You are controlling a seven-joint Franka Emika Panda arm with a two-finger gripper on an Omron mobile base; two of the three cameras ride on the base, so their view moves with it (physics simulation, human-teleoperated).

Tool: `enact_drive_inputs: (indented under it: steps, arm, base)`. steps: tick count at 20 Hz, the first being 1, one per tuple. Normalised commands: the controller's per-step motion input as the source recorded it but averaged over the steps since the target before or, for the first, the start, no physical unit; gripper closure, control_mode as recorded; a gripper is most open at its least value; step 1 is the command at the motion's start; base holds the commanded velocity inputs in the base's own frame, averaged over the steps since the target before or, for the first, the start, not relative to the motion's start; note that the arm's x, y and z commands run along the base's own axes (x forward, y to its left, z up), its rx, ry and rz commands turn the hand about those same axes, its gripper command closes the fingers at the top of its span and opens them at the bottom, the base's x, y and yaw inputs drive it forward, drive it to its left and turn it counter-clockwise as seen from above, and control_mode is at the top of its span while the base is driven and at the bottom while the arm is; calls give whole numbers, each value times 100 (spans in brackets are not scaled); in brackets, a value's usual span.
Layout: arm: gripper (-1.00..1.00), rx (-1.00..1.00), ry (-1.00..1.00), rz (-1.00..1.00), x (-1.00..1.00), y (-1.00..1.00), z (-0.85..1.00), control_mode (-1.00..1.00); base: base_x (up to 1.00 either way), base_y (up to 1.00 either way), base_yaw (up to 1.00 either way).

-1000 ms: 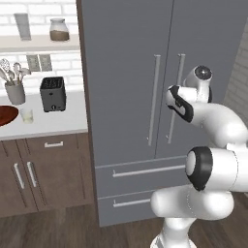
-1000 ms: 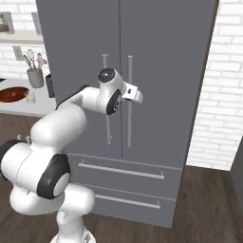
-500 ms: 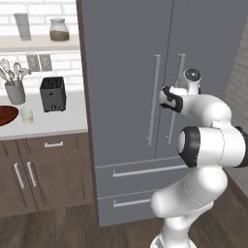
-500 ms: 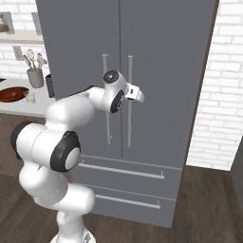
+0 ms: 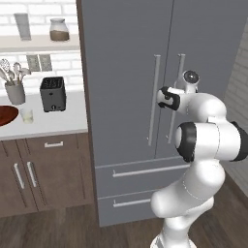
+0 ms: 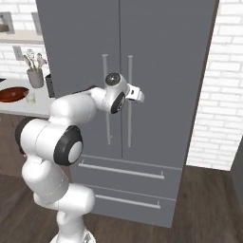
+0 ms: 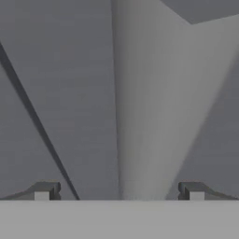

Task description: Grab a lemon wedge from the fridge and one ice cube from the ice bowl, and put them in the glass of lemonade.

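Note:
The fridge (image 5: pixel 126 63) (image 6: pixel 166 52) stands with both doors shut, so the lemon wedge is hidden. My gripper (image 5: pixel 162 99) (image 6: pixel 140 96) is up against the long vertical door handles at mid height. In the hand view my gripper (image 7: pixel 119 191) is open, and one pale handle bar (image 7: pixel 140 116) runs between its fingertips (image 7: pixel 46 190). The ice bowl (image 5: pixel 7 116) (image 6: pixel 13 93) lies on the counter at far left. Beside it stands the glass of lemonade (image 5: pixel 26 115) (image 6: pixel 31 97). I cannot make out an ice cube.
A black toaster (image 5: pixel 52 93) and a grey utensil cup (image 5: pixel 14 90) (image 6: pixel 35 76) stand on the white counter (image 5: pixel 58 126). A shelf above holds a jar (image 5: pixel 59 29) and a tall grey glass (image 5: pixel 22 25). Two fridge drawers (image 5: pixel 145 169) sit below the doors. A brick wall (image 6: pixel 218 95) flanks the fridge's right.
The hand has crept a little closer to the fridge handles while the elbow rose higher above the base. The jaws stay open and the doors stay shut.

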Motion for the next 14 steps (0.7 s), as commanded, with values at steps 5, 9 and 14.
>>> enact_drive_inputs:
  steps: [5, 9, 14]
  arm:
    - [-100, 0, 1, 1, 15, 0, -3, -100]
    - [100, 0, 0, 0, 6, 0, -1, -100]
    - [100, 0, 0, 0, 0, -1, 0, -100]
  base:
    - [0, 0, 0]
    - [0, 0, 0]
    - [0, 0, 0]
